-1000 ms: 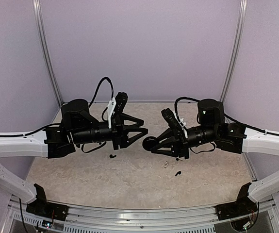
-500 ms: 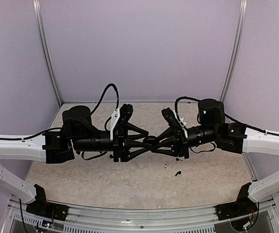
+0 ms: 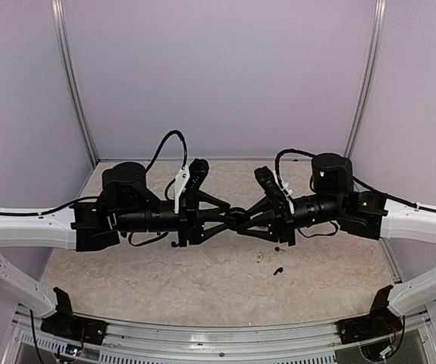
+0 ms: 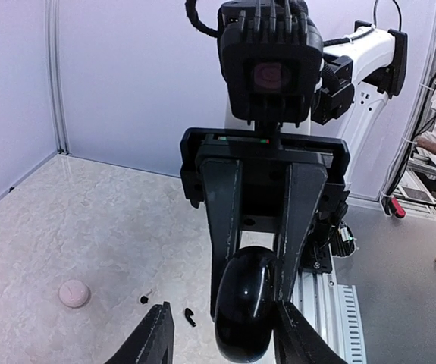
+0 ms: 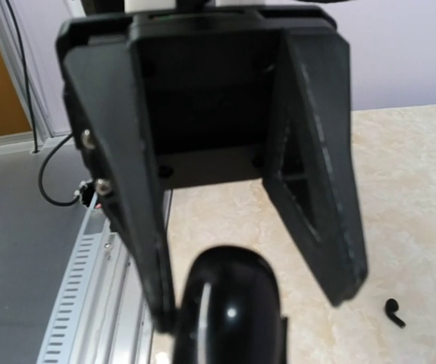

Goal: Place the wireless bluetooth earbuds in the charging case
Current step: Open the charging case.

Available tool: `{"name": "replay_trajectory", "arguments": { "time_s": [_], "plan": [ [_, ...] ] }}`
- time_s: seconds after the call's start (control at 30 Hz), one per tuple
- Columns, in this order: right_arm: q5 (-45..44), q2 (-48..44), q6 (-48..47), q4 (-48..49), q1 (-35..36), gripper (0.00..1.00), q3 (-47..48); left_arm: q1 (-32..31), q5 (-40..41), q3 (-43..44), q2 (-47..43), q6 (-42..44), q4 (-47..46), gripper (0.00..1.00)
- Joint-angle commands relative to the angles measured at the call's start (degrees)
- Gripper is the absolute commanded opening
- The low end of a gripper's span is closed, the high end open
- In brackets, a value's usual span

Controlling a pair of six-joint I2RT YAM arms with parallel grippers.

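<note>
The right gripper (image 3: 242, 224) clamps the glossy black rounded charging case (image 4: 244, 326) in mid-air, presumably steadying it so the left gripper (image 3: 227, 220), jaws parted (one finger touching it), can open the lid. The tiny black earbuds (image 3: 278, 270) lie on the beige marbled tabletop (image 3: 202, 280) below.

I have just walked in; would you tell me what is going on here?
The two arms meet in mid-air above the table. The right gripper is shut on a glossy black charging case, held out toward the left arm. The left gripper is open with its fingers on either side of the case, one close against it, the other apart. The case looks closed. Small black earbuds lie loose on the table below, not yet in the case.
</note>
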State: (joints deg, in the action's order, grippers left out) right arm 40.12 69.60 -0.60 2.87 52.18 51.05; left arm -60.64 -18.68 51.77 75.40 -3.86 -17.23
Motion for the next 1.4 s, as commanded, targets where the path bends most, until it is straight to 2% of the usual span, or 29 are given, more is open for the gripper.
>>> {"name": "replay_trajectory", "arguments": {
  "time_s": [0.0,0.77,0.87,1.17,1.37],
  "plan": [
    [3.7,-1.7,-1.7,-1.2,0.4,0.00,0.6,2.6,2.8,0.1,-1.8,-1.8,-2.8,0.45],
    [0.6,-2.0,-1.4,-1.8,0.3,0.00,0.0,3.1,2.2,-0.1,-1.2,-2.8,-3.0,0.46],
    [0.2,-2.9,-0.3,-0.5,-0.3,0.00,-1.1,3.3,1.7,-0.5,-1.6,-3.3,-3.4,0.50],
    [4.4,-4.7,7.4,5.0,-7.7,0.00,-5.6,6.2,2.0,-4.0,-5.7,-5.8,-6.4,0.57],
    [5.1,-8.0,11.7,7.1,-14.3,0.00,-8.9,5.1,5.1,-4.3,-0.7,-5.9,-3.9,0.56]
  ]
}}
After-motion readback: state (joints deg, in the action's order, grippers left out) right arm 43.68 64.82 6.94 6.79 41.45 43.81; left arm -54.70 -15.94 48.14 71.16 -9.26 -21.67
